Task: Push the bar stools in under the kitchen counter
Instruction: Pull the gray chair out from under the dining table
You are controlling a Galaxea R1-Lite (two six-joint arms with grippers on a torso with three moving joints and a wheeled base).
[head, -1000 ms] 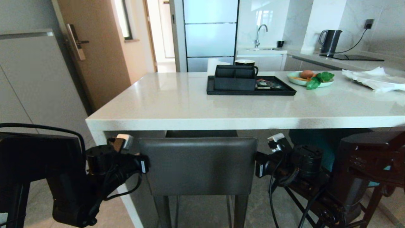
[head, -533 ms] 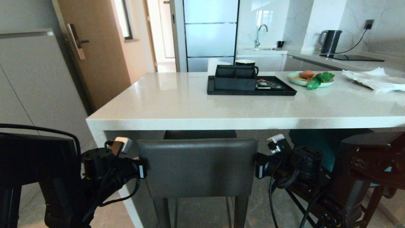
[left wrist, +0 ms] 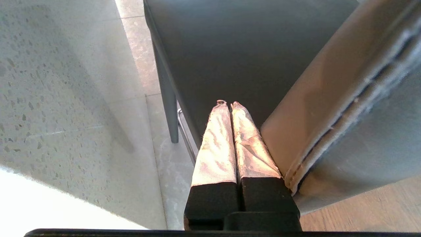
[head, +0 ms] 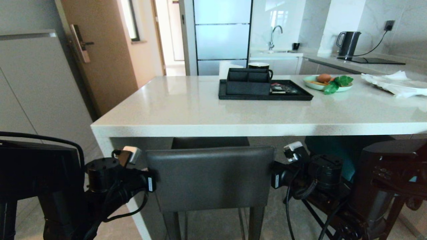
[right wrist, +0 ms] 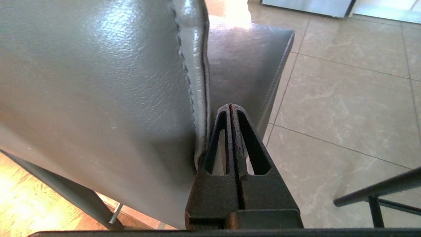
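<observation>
Squarely, the grey stool (head: 210, 178) faces the counter (head: 213, 125).

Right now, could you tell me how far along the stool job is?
Partly done. The grey stool has its seat under the kitchen counter, its back still outside. In hand: the shut left claw and right claw flank that back. Left: the teal stool, mostly hidden behind the right arm.
</observation>
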